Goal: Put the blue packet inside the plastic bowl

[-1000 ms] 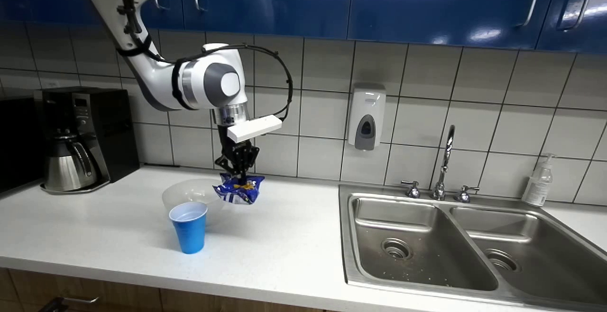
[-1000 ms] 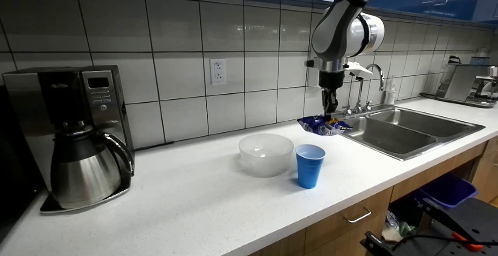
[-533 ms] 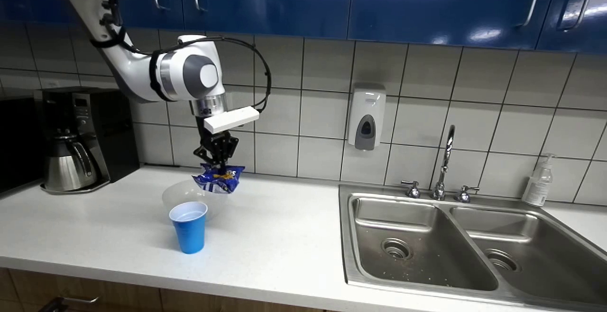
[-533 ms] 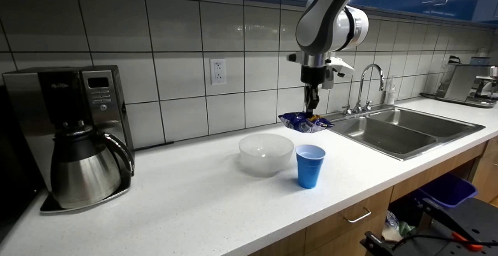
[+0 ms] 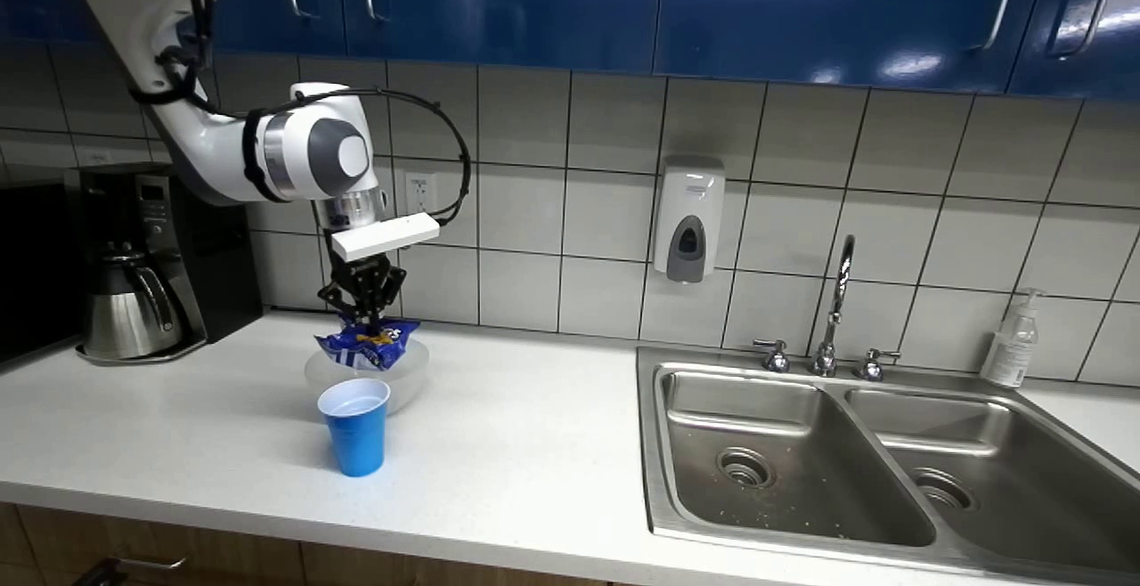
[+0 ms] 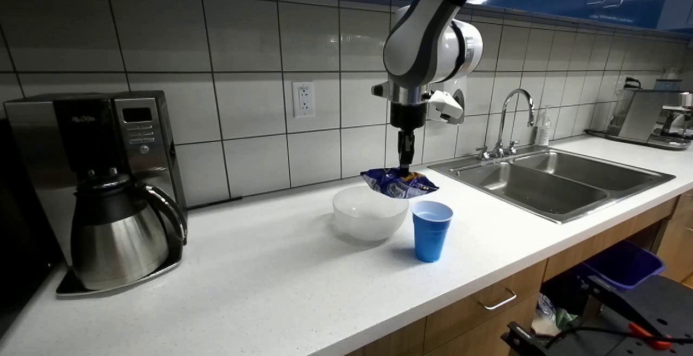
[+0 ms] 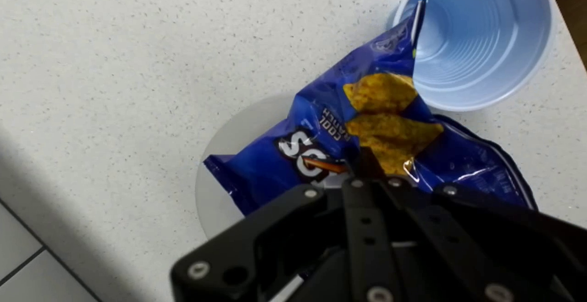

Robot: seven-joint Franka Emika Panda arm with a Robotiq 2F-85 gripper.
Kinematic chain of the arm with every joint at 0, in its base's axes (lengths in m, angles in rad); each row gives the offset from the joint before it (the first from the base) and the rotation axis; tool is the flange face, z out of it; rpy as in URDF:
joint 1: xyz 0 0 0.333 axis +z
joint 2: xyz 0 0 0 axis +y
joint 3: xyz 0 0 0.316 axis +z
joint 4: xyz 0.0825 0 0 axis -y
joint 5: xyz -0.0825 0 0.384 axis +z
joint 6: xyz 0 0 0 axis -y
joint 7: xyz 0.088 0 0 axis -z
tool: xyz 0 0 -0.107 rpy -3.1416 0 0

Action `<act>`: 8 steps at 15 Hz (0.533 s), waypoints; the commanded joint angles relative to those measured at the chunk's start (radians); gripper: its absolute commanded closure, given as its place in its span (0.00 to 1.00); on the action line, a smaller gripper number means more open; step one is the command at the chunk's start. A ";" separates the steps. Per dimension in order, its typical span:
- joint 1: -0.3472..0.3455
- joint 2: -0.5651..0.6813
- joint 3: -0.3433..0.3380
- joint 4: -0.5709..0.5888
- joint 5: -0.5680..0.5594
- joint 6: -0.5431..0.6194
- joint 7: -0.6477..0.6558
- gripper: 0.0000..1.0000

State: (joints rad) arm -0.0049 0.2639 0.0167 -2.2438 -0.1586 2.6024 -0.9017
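Note:
The blue packet (image 5: 385,353), crinkly with chip pictures and white letters, hangs from my gripper (image 5: 368,328). The gripper is shut on its middle, as the wrist view (image 7: 364,166) also shows. The plastic bowl (image 6: 364,219) is whitish and translucent and stands on the counter. In an exterior view the packet (image 6: 391,184) is above the bowl's rim on the sink side. In the wrist view the packet hides most of the bowl (image 7: 218,164). A blue cup (image 6: 429,239) stands upright close beside the bowl. One packet corner overlaps the cup (image 7: 486,40) in the wrist view.
A coffee maker (image 6: 143,145) with a steel pot (image 6: 116,245) stands at one end of the counter. A double sink (image 5: 655,457) with a faucet (image 5: 835,310) is at the other side. The tiled wall (image 6: 314,156) runs behind; the counter's front edge is near the cup.
My gripper has carried the packet leftward in both exterior views, away from the sink to over the bowl, and lowered a little in the last half second. Bowl and cup have not moved.

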 commanded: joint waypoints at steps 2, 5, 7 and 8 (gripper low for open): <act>0.015 0.092 0.005 0.093 -0.039 0.001 0.115 1.00; 0.020 0.155 0.006 0.150 -0.049 -0.001 0.165 1.00; 0.025 0.196 0.006 0.183 -0.058 -0.001 0.196 1.00; 0.026 0.213 0.007 0.198 -0.061 -0.001 0.209 1.00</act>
State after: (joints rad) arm 0.0174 0.4147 0.0170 -2.1158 -0.1838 2.6066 -0.7609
